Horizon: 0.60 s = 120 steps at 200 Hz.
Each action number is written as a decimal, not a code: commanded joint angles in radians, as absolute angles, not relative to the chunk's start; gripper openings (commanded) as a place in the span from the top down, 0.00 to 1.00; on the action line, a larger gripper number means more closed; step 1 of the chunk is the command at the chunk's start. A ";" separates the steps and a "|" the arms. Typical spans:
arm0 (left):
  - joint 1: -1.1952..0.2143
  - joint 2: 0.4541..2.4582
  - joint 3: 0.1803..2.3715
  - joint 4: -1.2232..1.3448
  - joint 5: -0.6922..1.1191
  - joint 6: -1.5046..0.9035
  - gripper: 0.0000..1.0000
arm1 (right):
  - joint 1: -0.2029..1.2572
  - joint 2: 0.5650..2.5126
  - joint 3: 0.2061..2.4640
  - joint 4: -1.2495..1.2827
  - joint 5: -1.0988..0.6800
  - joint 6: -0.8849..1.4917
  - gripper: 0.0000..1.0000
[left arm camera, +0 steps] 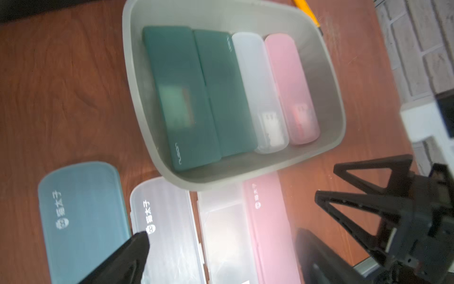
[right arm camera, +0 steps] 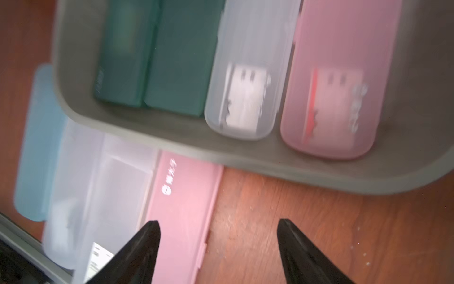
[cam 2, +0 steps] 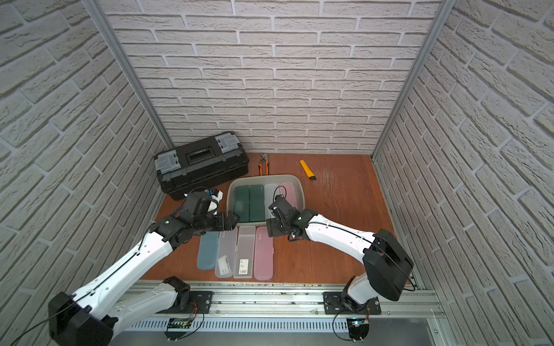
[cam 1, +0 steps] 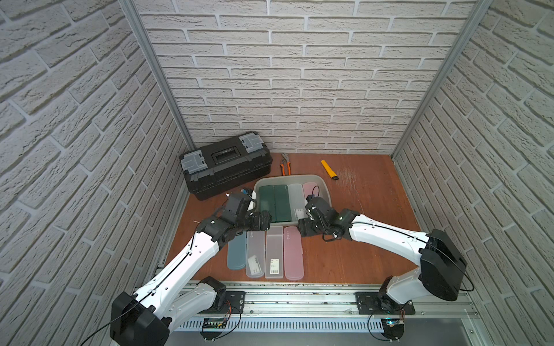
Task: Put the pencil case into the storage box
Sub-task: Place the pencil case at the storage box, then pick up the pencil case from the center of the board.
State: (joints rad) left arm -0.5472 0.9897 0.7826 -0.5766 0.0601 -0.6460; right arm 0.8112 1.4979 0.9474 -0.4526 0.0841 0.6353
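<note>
Four pencil cases lie side by side in the storage box: two dark green cases, a clear case and, at the right end, the pink pencil case. Four more lie in a row on the table just in front of the box. The right gripper hangs over that row's pink end with jaws wide and empty, and the left gripper over its clear cases, jaws also apart, holding nothing.

Both arms reach from the near edge of the surface toward its middle. The left gripper and the right gripper have their jaws apart.
</note>
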 commanded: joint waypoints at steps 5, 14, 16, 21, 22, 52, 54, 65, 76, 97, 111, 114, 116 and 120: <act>-0.629 0.957 0.720 -0.545 -0.059 -0.792 0.02 | 0.883 1.438 0.874 -0.359 0.078 0.738 0.18; -0.656 0.956 0.712 -0.555 -0.083 -0.811 0.01 | 0.898 1.429 0.836 -0.329 0.072 0.765 0.17; -0.661 0.955 0.711 -0.559 -0.088 -0.814 0.01 | 0.901 1.429 0.830 -0.323 0.069 0.770 0.17; -0.674 0.956 0.712 -0.569 -0.100 -0.823 0.02 | 0.910 1.427 0.814 -0.311 0.065 0.780 0.16; -0.677 0.954 0.711 -0.571 -0.104 -0.824 0.02 | 0.912 1.427 0.812 -0.310 0.065 0.782 0.16; -0.728 0.938 0.705 -0.617 -0.174 -0.847 0.02 | 0.955 1.451 0.773 -0.290 0.056 0.812 0.15; -0.730 0.935 0.705 -0.619 -0.180 -0.850 0.01 | 0.957 1.452 0.770 -0.285 0.054 0.815 0.15; -0.740 0.920 0.697 -0.629 -0.214 -0.864 0.02 | 0.970 1.458 0.750 -0.254 0.041 0.830 0.15; -0.742 0.899 0.689 -0.630 -0.235 -0.875 0.02 | 0.987 1.461 0.741 -0.240 0.042 0.840 0.14; -0.742 0.861 0.674 -0.627 -0.271 -0.896 0.02 | 1.019 1.476 0.759 -0.259 0.069 0.844 0.14; -0.742 0.848 0.673 -0.627 -0.296 -0.897 0.02 | 1.034 1.495 0.779 -0.267 0.073 0.843 0.14; -0.742 0.847 0.674 -0.629 -0.302 -0.895 0.02 | 1.036 1.500 0.784 -0.269 0.074 0.844 0.14; -0.742 0.847 0.677 -0.631 -0.305 -0.894 0.02 | 1.039 1.502 0.788 -0.271 0.076 0.844 0.14; -0.742 0.848 0.681 -0.635 -0.311 -0.892 0.01 | 1.046 1.509 0.794 -0.274 0.079 0.844 0.14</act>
State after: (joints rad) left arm -0.7364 0.8642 0.6849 -0.6292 -0.2287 -0.8753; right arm 1.0153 1.4776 0.7544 -0.2958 0.0555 0.8234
